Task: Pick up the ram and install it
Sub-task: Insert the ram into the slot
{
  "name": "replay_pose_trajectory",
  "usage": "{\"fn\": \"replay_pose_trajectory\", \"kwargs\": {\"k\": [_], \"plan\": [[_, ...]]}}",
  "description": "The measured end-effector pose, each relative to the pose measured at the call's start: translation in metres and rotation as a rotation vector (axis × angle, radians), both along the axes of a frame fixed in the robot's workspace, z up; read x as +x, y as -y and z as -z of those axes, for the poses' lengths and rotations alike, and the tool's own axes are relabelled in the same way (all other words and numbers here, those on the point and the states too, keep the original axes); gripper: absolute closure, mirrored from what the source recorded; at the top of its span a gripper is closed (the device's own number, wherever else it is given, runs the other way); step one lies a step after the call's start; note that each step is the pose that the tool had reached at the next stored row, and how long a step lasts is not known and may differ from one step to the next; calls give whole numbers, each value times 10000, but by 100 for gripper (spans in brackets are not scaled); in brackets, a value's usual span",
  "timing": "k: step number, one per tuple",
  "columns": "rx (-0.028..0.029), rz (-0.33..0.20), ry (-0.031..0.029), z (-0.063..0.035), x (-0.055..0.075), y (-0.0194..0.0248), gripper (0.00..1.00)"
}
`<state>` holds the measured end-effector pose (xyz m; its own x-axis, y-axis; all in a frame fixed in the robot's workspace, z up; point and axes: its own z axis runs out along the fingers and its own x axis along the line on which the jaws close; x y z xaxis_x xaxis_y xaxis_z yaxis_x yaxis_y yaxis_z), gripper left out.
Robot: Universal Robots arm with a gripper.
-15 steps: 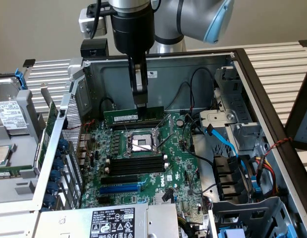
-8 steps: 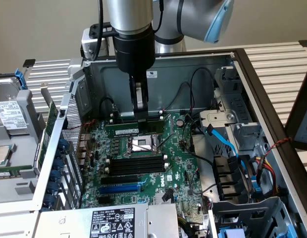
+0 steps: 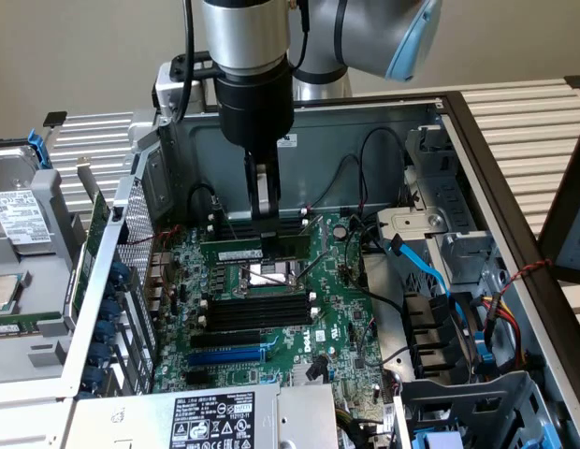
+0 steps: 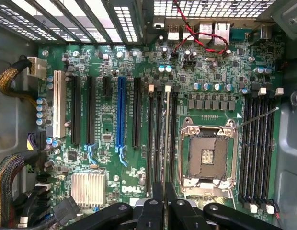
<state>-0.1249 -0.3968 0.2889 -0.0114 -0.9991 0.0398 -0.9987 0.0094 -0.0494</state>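
Gripping the ram (image 3: 241, 251) over memory slots (image 4: 152, 143), CPU socket (image 4: 208, 155) beside

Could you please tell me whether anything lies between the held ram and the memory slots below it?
Nothing visible does: the pincer holds the ram over the empty black memory slots beside the CPU socket.

The ram (image 3: 236, 251) is a long thin green board with a small white label. It stands on its edge, level, clamped near its middle by the gripper (image 3: 265, 223). From the wrist, its pale edge (image 4: 166, 129) runs along the black memory slots (image 4: 151, 139). It seems not seated yet.
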Motion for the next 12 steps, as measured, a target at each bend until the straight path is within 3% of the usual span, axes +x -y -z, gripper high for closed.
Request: {"fn": "replay_pose_trajectory", "kwargs": {"k": [5,12], "plan": [[-50,7,-28,58,0,0,87],[-52,8,-29,185,0,0,87]]}}
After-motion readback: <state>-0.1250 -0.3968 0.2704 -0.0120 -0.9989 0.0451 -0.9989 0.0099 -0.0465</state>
